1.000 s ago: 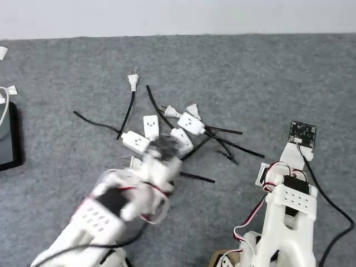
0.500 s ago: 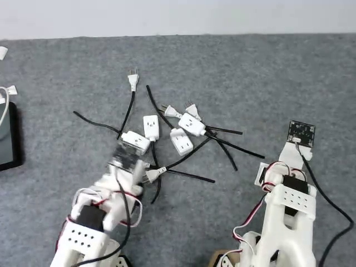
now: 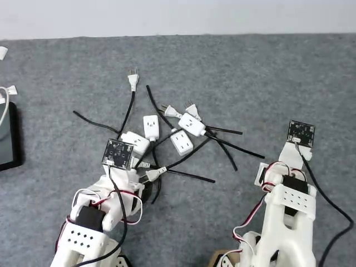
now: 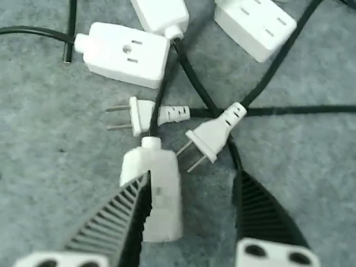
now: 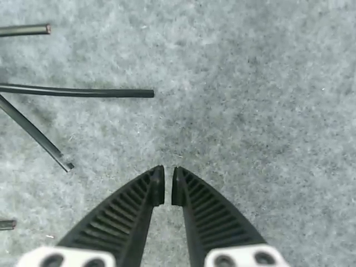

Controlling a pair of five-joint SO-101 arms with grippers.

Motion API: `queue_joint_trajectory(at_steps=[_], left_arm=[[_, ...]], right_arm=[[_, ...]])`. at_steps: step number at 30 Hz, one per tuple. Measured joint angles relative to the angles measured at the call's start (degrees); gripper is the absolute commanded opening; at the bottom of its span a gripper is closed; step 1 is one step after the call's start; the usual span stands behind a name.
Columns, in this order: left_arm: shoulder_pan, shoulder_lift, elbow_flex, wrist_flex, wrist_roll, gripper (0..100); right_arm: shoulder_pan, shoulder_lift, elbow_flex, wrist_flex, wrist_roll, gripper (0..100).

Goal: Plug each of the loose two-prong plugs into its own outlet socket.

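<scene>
Just beyond left gripper [image 4: 192, 186]: white two-prong plug [image 4: 208, 136], ribbed neck, black cord [image 4: 289, 110].

Your left claw [image 4: 194, 183] hangs over the grey table [image 4: 44, 167], jaws spread. A white socket block [image 4: 156, 194] lies against one finger [image 4: 125, 217]. Just beyond it, a straight plug [image 4: 146, 114] and an angled plug [image 4: 210, 138] lie among crossing black cords [image 4: 289, 110]. Farther off lie three more sockets [image 4: 125, 53].
</scene>
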Motion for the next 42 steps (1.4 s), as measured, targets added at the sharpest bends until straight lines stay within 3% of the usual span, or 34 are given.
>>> queue_joint_trajectory(at_steps=[4, 13, 20, 26, 31, 42], left_arm=[[-0.4, 0.0, 0.0, 0.0, 0.4, 22], [-4.4, 0.0, -1.5, -0.4, 0.0, 7], [-4.7, 0.0, -1.5, -0.7, -2.8, 18], [-4.9, 1.0, -1.5, -0.7, -2.6, 19], [-4.9, 10.9, -1.9, -1.9, -2.5, 18], [-5.1, 42.2, -19.7, -4.0, -2.5, 18]], right_arm=[[0.0, 0.0, 0.0, 0.0, 0.4, 4.4], [-0.1, 0.0, 0.0, 0.0, 0.7, 4.4], [-0.1, 0.0, 0.0, 0.0, 0.7, 4.4], [-0.1, 0.0, 0.0, 0.0, 0.7, 4.4], [-0.1, 0.0, 0.0, 0.0, 0.9, 4.4], [-0.1, 0.0, 0.0, 0.0, 1.0, 4.4]])
